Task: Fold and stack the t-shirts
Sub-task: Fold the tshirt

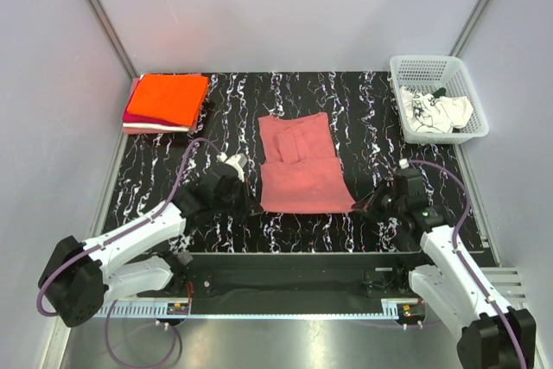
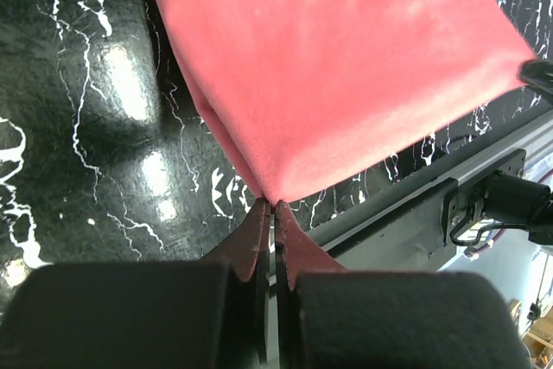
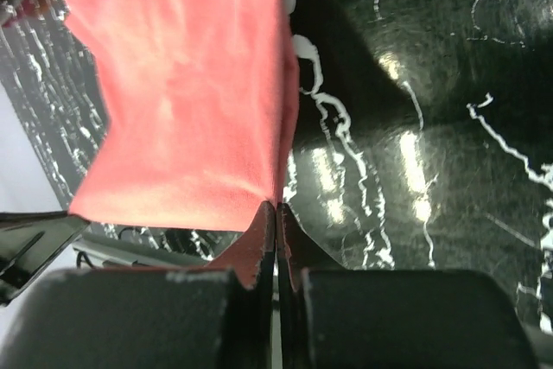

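Rose tee (image 1: 298,166) is pinched at both near corners, one corner in each gripper. The left gripper (image 2: 275,206) is pressed together on the near left corner, and the cloth is seen fanning out from its fingertips in the left wrist view. The right gripper (image 3: 276,206) is likewise pressed together on the near right corner, with the cloth spreading away up and to the left in its own view. Both grippers are held low over the table (image 1: 380,127), a black top veined with white, and are pointed inward toward each other across the near hem.

From the top view, the rose tee is seen lying in the middle of the table as a long upright panel. Its sleeves are folded in, and its far part is narrower than its near part.

At the far left corner, a stack of folded tees is set, well apart from the grippers: an orange tee (image 1: 170,97) on top, a magenta tee (image 1: 136,117) under it. At the far right, a white mesh basket (image 1: 415,64) is placed, and a crumpled white tee (image 1: 438,112) with black print is lying inside it.
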You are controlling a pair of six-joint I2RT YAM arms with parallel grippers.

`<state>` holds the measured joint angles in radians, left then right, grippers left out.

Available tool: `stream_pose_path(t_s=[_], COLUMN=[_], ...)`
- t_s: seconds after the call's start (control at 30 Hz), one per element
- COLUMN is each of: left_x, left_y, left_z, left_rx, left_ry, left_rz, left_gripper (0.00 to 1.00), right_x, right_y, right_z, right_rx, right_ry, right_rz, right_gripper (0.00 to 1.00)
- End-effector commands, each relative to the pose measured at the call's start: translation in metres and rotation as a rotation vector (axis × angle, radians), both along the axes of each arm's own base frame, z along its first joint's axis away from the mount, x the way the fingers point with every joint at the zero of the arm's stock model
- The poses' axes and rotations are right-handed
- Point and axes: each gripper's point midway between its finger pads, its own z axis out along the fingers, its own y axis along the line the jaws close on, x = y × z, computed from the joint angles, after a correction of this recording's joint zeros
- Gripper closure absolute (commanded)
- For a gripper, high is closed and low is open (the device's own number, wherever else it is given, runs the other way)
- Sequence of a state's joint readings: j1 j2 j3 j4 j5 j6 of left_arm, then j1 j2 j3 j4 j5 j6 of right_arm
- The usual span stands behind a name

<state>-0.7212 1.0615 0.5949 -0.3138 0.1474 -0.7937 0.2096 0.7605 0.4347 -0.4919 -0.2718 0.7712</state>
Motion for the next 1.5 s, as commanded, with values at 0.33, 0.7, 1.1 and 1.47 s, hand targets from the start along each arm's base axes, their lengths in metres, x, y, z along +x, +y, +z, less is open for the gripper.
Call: stream_pose_path(t_s=[0.33, 0.7, 1.1, 1.47], left_x=[0.041, 0.162, 0.311, 0.427], left_y=[0.007, 0.002, 0.003, 0.018], left_z=[0.045, 0.085, 0.083, 0.05], left_rx=[0.082, 0.084, 0.107, -0.052], left_ry=[-0.113, -0.162, -0.25, -0.309], left_rz=[0.041, 0.068, 0.085, 0.17], left_gripper=[1.0, 1.0, 1.0, 1.0], right_x=[0.042, 0.171, 0.319, 0.415], right_y=[-0.011, 0.009, 0.034, 0.025], right_z=[0.064, 0.122, 0.08, 0.056], right_rx=[-0.144, -0.238, -0.228, -0.094], right_ry=[-0.098, -0.196, -0.21, -0.282], right_rz=[0.032, 0.161, 0.263, 0.255], right_gripper=[1.0, 1.0, 1.0, 1.0])
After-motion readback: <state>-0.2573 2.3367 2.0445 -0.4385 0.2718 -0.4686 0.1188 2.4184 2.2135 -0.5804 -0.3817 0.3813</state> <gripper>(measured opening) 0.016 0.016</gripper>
